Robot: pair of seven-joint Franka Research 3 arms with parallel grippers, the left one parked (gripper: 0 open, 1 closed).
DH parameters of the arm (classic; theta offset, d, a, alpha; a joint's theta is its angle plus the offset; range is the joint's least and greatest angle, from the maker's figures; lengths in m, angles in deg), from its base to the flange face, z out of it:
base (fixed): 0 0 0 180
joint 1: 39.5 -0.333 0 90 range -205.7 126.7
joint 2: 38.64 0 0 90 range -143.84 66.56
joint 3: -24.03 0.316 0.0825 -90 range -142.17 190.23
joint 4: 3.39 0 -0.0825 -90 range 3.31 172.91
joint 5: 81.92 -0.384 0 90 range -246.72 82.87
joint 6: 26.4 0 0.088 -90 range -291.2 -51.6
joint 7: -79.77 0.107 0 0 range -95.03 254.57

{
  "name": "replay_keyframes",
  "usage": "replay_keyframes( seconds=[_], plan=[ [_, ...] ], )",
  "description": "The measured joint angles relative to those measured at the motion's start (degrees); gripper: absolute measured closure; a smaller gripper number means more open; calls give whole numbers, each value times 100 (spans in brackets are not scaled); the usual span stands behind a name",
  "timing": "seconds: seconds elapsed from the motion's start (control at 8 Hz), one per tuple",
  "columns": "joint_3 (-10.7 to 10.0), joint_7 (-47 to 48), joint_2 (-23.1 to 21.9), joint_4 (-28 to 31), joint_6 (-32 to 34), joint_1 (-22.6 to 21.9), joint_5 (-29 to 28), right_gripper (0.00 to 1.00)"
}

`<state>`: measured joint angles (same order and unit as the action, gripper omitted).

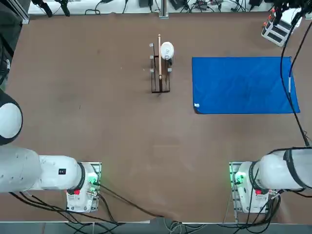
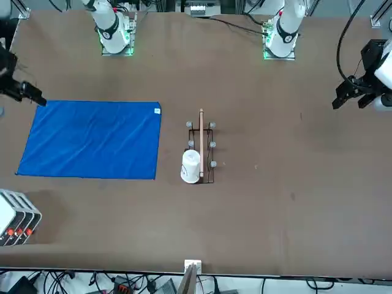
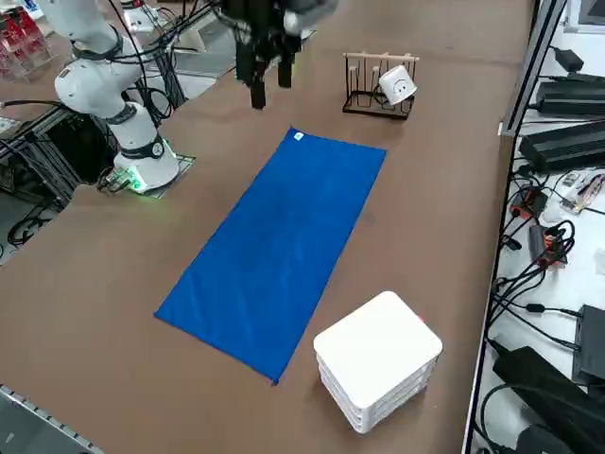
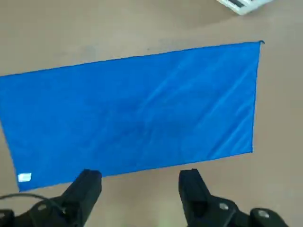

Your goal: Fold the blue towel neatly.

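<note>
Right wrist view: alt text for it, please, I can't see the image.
The blue towel lies flat and unfolded on the brown table, a small white tag at one corner. The right gripper is open and empty, its two fingers apart near the towel's tagged long edge. Part of a white slatted object shows beyond the opposite edge.

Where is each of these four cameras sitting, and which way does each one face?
Top view: overhead, looking straight down on the table; it shows both arms' white bases.
Front view: across the table, facing the robot; the right gripper is at picture left.
Right side view: raised at the robot's right, looking diagonally down; the right gripper hangs beyond the towel.
Right wrist view: on the right arm, looking past its two open fingers at the towel.
Shared: top and front views both show the rack.
</note>
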<state>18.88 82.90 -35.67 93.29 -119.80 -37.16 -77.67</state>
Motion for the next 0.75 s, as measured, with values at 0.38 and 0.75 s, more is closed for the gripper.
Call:
replay_keyframes(
  seconds=[0.38, 0.75],
  plan=[
    [-27, 152, 365, 664, -736, 748, 10, 0],
    [-45, 155, 520, 1511, -1741, 1622, 20, 0]
  ],
)
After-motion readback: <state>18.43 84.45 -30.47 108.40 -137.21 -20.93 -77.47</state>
